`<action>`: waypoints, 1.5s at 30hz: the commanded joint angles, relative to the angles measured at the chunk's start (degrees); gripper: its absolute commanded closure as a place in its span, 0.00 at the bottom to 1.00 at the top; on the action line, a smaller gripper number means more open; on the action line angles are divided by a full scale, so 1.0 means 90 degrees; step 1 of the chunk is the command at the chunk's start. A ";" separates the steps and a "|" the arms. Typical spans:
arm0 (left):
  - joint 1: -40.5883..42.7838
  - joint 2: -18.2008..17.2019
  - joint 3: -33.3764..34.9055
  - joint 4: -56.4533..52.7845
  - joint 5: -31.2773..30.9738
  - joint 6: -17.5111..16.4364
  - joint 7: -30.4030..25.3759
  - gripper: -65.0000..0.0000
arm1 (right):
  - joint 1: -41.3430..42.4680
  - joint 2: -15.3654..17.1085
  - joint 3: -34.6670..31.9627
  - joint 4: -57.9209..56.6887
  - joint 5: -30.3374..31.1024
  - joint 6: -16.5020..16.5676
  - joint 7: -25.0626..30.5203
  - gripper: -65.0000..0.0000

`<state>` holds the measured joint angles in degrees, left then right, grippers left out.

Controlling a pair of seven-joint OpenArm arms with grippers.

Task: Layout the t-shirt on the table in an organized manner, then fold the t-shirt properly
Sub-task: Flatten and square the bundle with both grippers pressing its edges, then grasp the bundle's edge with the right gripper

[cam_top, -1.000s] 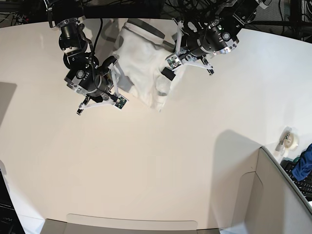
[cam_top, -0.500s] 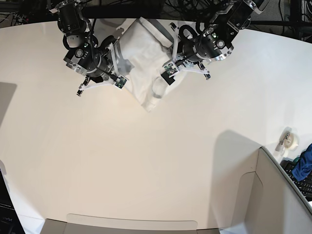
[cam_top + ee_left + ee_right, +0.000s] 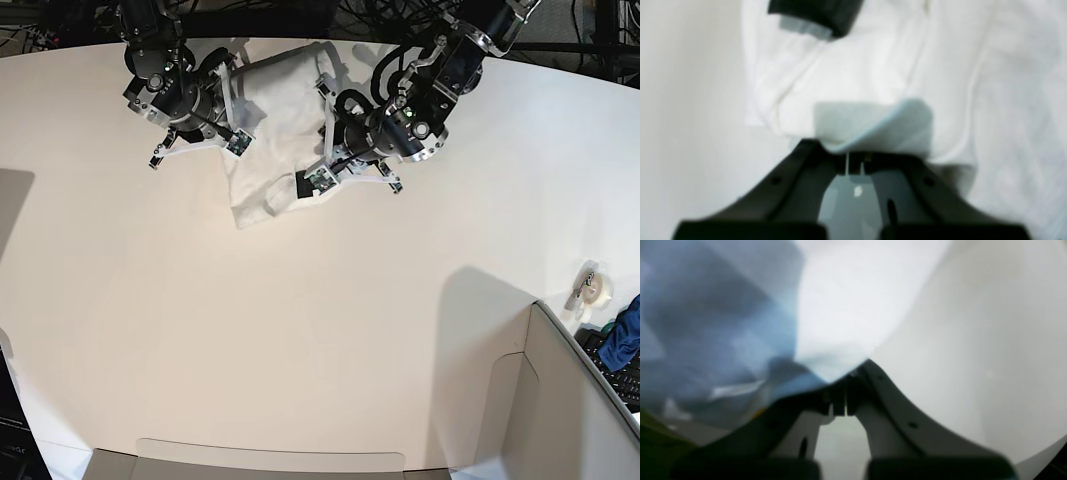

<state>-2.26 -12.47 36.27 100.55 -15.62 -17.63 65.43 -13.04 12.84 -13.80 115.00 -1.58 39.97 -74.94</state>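
Base view: the t-shirt (image 3: 272, 120) is held up folded above the worktop (image 3: 300, 330); both the left gripper (image 3: 318, 177) and right gripper (image 3: 232, 140) have jaws clamped on its cloth.

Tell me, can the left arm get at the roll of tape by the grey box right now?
Probably not: the left end effector is shut on the t-shirt far across the table from the tape, so it would need to let go first.
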 commanded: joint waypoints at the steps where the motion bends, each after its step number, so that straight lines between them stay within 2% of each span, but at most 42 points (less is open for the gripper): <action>1: -0.0154 0.0072 0.0009 -0.0110 0.0021 0.0000 0.0012 1.00 | -0.0031 0.0014 0.0073 0.0131 0.0015 0.0004 0.0067 1.00; 7: -0.0447 0.0345 0.0009 -0.0628 0.0021 0.0000 -0.0095 1.00 | -0.0129 0.0014 0.0386 0.0131 0.0015 0.0004 0.0067 1.00; 11: -0.0467 0.0365 -0.0030 -0.0638 0.0021 0.0000 -0.0134 1.00 | -0.0109 0.0004 0.0767 0.0131 0.0015 0.0004 0.0067 1.00; 15: -0.0476 0.0296 -0.0226 -0.0257 0.0031 0.0000 -0.0115 0.99 | 0.0037 0.0004 0.1724 0.0131 0.0005 0.0004 0.0077 1.00; 20: -0.0418 0.0013 -0.1241 0.0652 0.0021 0.0000 -0.0115 0.84 | 0.0574 -0.0025 0.2896 0.0131 0.0015 0.0004 0.0077 1.00; 23: -0.0408 -0.0036 -0.1779 0.1042 0.0021 0.0000 -0.0115 0.74 | 0.0858 -0.0259 0.3131 0.0209 0.0367 0.0004 0.0038 1.00; 25: -0.0359 -0.0036 -0.2179 0.1179 0.0021 0.0000 -0.0115 0.70 | 0.0907 -0.0406 0.3062 0.0267 0.0767 0.0004 0.0038 1.00; 29: -0.0213 -0.0036 -0.2814 0.1228 0.0021 0.0000 -0.0115 0.69 | 0.0887 -0.0767 0.2554 0.0297 0.1461 0.0004 0.0038 1.00; 34: 0.0159 -0.0221 -0.2912 0.1218 0.0021 0.0000 -0.0203 0.69 | 0.0682 -0.1031 0.1871 0.0346 0.1480 0.0004 0.0331 1.00; 36: 0.0198 -0.0221 -0.2912 0.1218 0.0021 0.0000 -0.0281 0.69 | 0.0604 -0.1031 0.1646 0.0346 0.1490 0.0004 0.0634 1.00; 39: 0.0334 -0.0221 -0.2912 0.1208 0.0021 0.0000 -0.0437 0.69 | 0.0613 -0.1070 0.1372 0.0346 0.1490 0.0004 0.0702 1.00; 42: 0.0344 -0.0221 -0.2912 0.1208 0.0021 0.0000 -0.0457 0.69 | 0.0604 -0.1314 0.1099 0.0346 0.1490 0.0004 0.0839 1.00; 45: 0.0354 -0.0221 -0.2912 0.1199 0.0021 0.0000 -0.0457 0.69 | 0.0613 -0.1363 0.0786 0.0346 0.1490 0.0004 0.1054 1.00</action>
<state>1.74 -14.13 10.24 110.41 -15.40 -17.63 62.50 -8.21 0.45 -6.90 116.99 11.33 40.05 -66.74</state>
